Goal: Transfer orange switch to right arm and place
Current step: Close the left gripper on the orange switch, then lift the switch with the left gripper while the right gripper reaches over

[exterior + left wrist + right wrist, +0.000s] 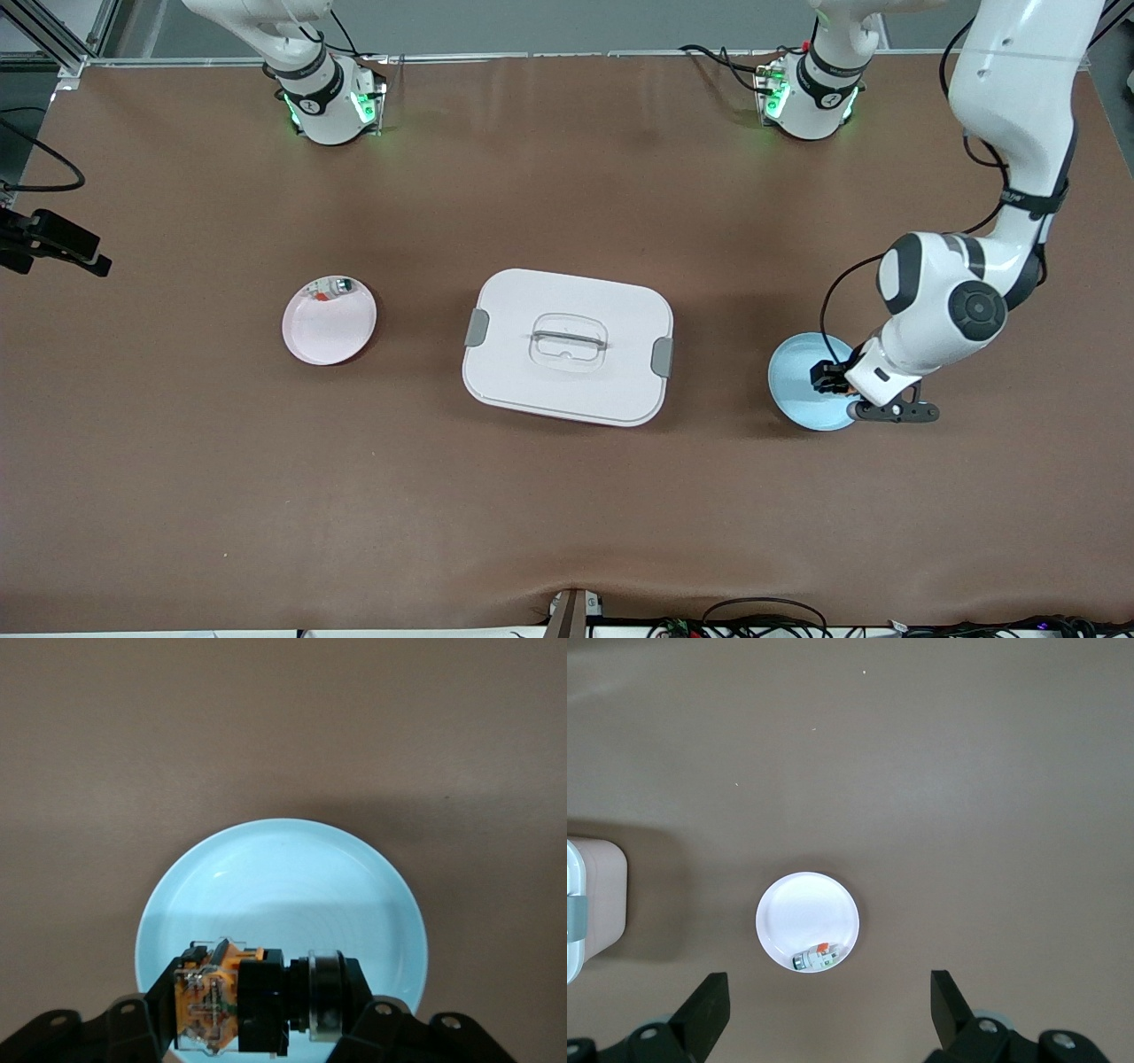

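Right gripper (828,1010): only finger tips show in right wrist view, rest cut by frame edge; partly cut off at left edge of front view

Left gripper (831,377): finger bases cut off in left wrist view; left arm covers one edge of blue plate (802,390) in front view

Orange switch (257,997): too small to make out in front view

Small whitish part (335,288) on pink plate (330,328): detail too small to tell

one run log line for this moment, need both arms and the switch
left gripper: shut on orange switch, over blue plate | right gripper: open, waits high over pink plate | handover: not yet done
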`<state>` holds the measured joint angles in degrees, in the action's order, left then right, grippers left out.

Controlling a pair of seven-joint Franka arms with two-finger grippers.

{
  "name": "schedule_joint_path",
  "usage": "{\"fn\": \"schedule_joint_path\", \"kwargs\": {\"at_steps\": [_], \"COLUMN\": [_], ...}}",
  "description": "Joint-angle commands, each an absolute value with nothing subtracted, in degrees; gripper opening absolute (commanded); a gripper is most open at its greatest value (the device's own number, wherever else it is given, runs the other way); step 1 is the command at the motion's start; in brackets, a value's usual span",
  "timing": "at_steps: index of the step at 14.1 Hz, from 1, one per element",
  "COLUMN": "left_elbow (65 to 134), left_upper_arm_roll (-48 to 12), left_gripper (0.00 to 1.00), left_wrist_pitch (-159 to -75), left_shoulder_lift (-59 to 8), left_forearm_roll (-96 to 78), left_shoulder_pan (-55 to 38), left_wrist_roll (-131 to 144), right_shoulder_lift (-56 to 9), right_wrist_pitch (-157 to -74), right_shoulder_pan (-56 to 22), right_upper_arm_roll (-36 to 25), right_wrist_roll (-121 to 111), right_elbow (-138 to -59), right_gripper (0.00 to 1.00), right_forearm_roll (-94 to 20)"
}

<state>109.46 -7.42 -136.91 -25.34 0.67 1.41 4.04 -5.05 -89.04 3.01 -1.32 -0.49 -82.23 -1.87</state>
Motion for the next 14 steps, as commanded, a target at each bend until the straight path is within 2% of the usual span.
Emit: {"fn": "schedule_joint_path", "kwargs": {"at_steps": [1, 5, 8, 14], "left_elbow": [107.9, 103.0, 96.9, 89.8], "left_upper_arm_roll": [-9.3, -14.0, -19.1, -27.0], "left_gripper": [0.00, 0.00, 0.00, 0.00], "left_wrist_pitch": [-128.1, -116.0, -105.7, -102.3], "left_shoulder_lift": [-20.1, -15.6, -15.5, -16.0], "left_forearm_roll": [0.7, 0.7, 0.1, -10.1], "left_shoulder_pan": [1.4, 1.4, 1.3, 1.0], "left_wrist_roll": [9.3, 19.5, 31.7, 52.8], "right_shoulder_lift": [-4.4, -4.4, -4.4, -5.4], "right_wrist_pitch": [-89.1, -88.9, -87.4, -85.9], "right_shoulder_pan": [3.7, 3.7, 3.5, 3.3], "right_upper_arm_roll": [-0.9, -0.9, -0.9, -0.6], "right_wrist_roll": [-1.2, -1.2, -0.6, -1.1], "right_elbow": [-82.7, -82.6, -83.1, -82.9], "right_gripper": [1.00, 1.00, 1.00, 1.00], "right_forearm_roll": [-1.9, -1.9, -1.2, 2.3]}}
